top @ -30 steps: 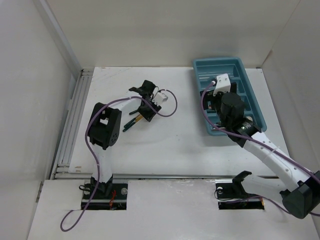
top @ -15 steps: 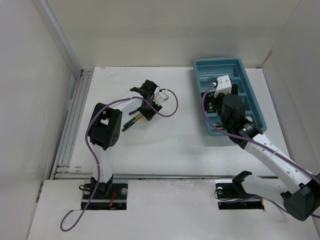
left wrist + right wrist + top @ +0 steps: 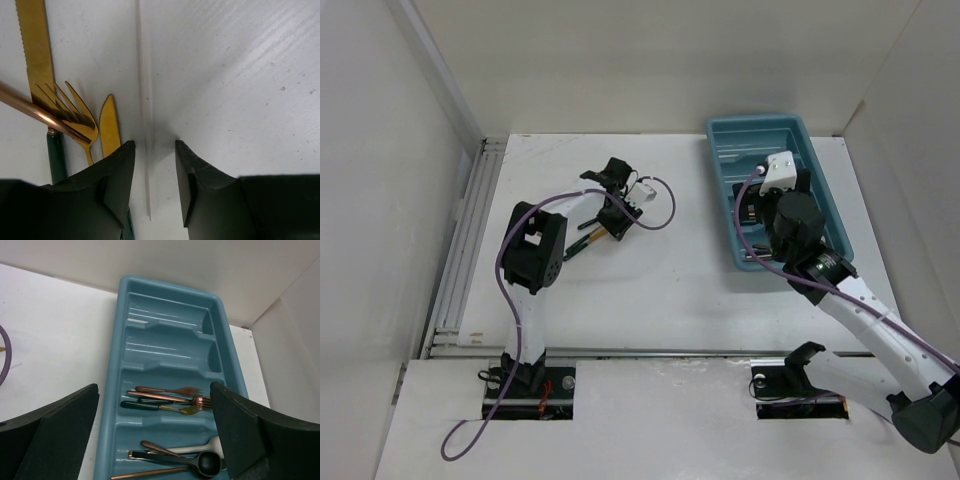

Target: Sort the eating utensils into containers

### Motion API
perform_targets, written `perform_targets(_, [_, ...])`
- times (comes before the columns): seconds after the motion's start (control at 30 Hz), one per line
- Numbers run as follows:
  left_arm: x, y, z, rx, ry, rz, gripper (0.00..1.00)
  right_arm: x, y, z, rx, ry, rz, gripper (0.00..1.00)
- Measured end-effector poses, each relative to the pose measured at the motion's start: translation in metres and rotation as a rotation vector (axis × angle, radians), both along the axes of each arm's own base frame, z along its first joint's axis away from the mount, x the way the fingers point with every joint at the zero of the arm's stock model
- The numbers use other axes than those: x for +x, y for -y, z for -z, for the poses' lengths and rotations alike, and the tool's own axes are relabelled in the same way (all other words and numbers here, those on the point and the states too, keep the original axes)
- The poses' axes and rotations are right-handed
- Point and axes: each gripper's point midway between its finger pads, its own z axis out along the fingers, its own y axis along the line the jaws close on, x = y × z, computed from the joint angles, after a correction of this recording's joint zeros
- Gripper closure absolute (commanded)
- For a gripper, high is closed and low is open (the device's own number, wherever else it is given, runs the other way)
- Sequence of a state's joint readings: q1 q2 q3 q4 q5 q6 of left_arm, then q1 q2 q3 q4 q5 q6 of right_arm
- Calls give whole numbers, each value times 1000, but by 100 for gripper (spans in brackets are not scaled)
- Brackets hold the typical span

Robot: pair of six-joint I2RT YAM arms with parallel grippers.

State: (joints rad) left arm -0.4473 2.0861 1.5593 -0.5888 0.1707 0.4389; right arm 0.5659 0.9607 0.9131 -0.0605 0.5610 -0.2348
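A thin white stick (image 3: pixel 146 100) lies on the white table and runs between the fingers of my left gripper (image 3: pixel 154 145), which stands open around it without touching. To its left lie a gold knife (image 3: pixel 37 50), a gold fork (image 3: pixel 75 107), a copper stick (image 3: pixel 35 112) and a short gold blade (image 3: pixel 110 125). My right gripper (image 3: pixel 154 387) hangs wide open and empty above the teal tray (image 3: pixel 111 405). One compartment holds copper forks (image 3: pixel 170 390) and a green-handled fork (image 3: pixel 150 405). The nearest holds a white spoon (image 3: pixel 200 446), a black round-headed spoon (image 3: pixel 210 463) and a copper stick (image 3: pixel 150 472).
The tray (image 3: pixel 775 122) sits at the table's far right, near the right wall. The loose utensils (image 3: pixel 582 243) lie left of centre under the left arm. A purple cable (image 3: pixel 665 205) loops off the left wrist. A rail (image 3: pixel 470 230) runs along the table's left edge.
The right arm has shifted slightly to the right and towards the near side over the tray. The left gripper's fingers have drawn a little closer together; the left arm has hardly moved.
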Motion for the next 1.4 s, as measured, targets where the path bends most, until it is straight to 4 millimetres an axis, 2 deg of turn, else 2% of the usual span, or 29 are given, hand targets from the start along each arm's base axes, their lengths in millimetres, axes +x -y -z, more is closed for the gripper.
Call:
perform_targets(0.07, [-3,0,1,-4,-12,19,73,-1,1,-1,-2,3,5,3])
perform_targets(0.1, [-5,1,1,-3,-16,32,79,-1,2,-1,-4,3,7,3])
perform_targets(0.2, [-19,4,3,14,-27,89,84,-1,3,-1,-7,1,10,3])
perform_targets(0.27, [-34,8,4,42,-39,139,99,-1,4,-1,-12,1,15,3])
perform_targets(0.37, [-45,17,4,79,-58,193,100,-1,5,0,-17,-1,19,3])
perform_targets(0.47, [-49,25,3,77,-92,212,100,-2,6,-1,-18,0,21,3])
perform_targets(0.6, [-55,46,-8,-81,-176,182,100,-4,3,-1,-22,-1,-6,2])
perform_targets(0.67, [-45,59,-29,-203,-189,123,100,-3,-6,2,-34,-13,-56,1])
perform_targets(0.73, [-18,75,-62,-334,-121,67,100,1,-23,12,-51,-45,-138,1])
perform_targets(0.8, [14,81,-118,-450,21,23,100,6,-43,27,-60,-91,-227,1])
perform_targets(0.87, [30,85,-177,-552,152,-4,100,11,-66,48,-50,-152,-311,1])
perform_targets(0.97, [32,97,-272,-711,322,-3,100,19,-101,73,23,-224,-405,1])
perform_targets(1.03, [26,103,-316,-788,392,10,100,24,-121,80,94,-237,-457,1])
perform_targets(1.07, [22,105,-331,-818,416,15,100,27,-133,76,149,-226,-492,1])
perform_targets(1.1, [19,108,-341,-840,427,20,100,30,-140,76,171,-225,-505,1])
perform_targets(1.17, [15,113,-349,-862,425,20,100,38,-157,64,251,-190,-547,1])
perform_targets(1.33, [22,117,-327,-839,373,-14,100,56,-189,22,431,-91,-663,1])
perform_targets(1.4, [24,117,-318,-825,356,-24,100,61,-193,14,481,-72,-693,1])
